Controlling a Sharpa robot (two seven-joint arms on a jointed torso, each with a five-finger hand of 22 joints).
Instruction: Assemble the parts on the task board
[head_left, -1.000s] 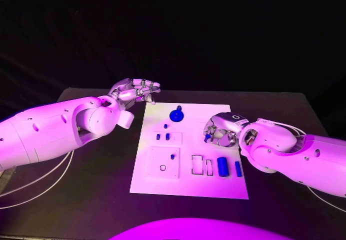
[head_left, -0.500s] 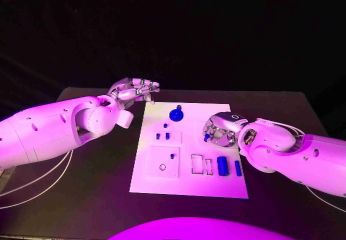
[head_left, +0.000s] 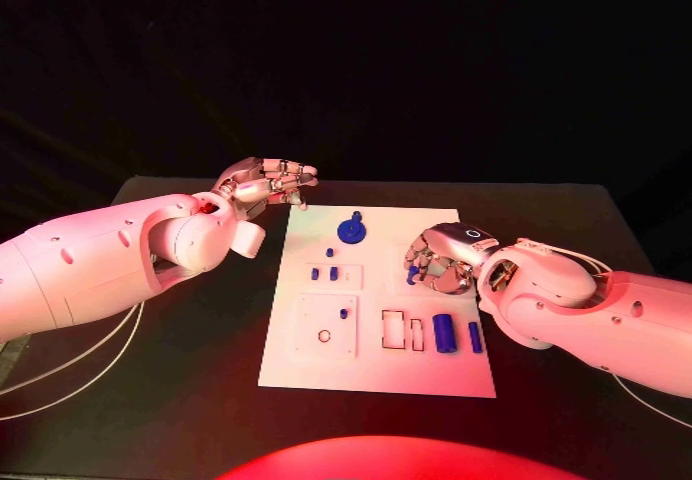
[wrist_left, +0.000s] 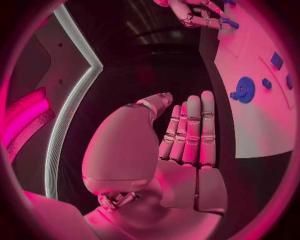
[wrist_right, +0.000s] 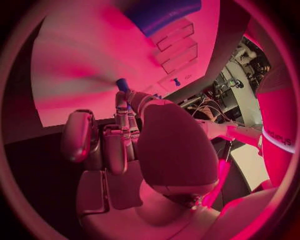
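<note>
We are working over the right half of the task board (head_left: 378, 375). Our right hand (head_left: 440, 262) is hanging low above the board's right-centre, fingers curled, and it is pinching a small blue part (head_left: 414, 272) at its fingertips; in the right wrist view the part (wrist_right: 122, 84) is showing just beyond the fingers (wrist_right: 122, 117), close above the white plate. We judge the step in hand to be carrying this part toward its seat on the board.

Our left hand (head_left: 268, 182) is waiting off the board's far-left corner, over the black table (head_left: 188, 340). Its fingers (wrist_left: 190, 132) are lying straight and close together, and it is holding nothing.

Other parts are lying as follows: a round blue part (head_left: 352, 231) near the far edge, two small blue pegs (head_left: 325, 273) in the left-centre block, and two blue cylinders (head_left: 457, 335) near the right edge, beside empty rectangular recesses (head_left: 392, 329).

The next move calls for aligning the held part upright over the chosen recess and lowering it straight; which recess fits it, we cannot tell.

For room, we are noting that the right forearm is lying across the board's right edge, just beside the two cylinders, so any sweep toward us risks knocking them. The near-left area of the board and the table to its left are offering open passage.
</note>
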